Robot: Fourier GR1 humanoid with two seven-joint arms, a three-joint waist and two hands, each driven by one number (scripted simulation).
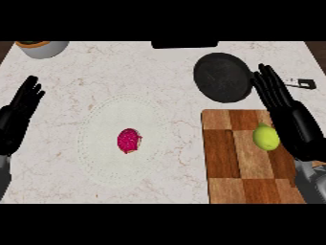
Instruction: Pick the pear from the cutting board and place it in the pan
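The small yellow-green pear is lying on the brown chequered wooden cutting board at the lower right of the frame, close to the board's middle. The robot's right hand is hovering just to the right of it, fingers straight and spread, holding nothing. I cannot tell whether the palm is touching the fruit.

By my reckoning the grasp is the step in hand. To do it well, the fingers and thumb should be curling round the pear's widest part from both sides, since a rounded fruit may roll if nudged. It should then be lifted clear before heading for the round black pan, which is sitting just above the board's top edge.

The left hand is resting open at the left edge, holding nothing.
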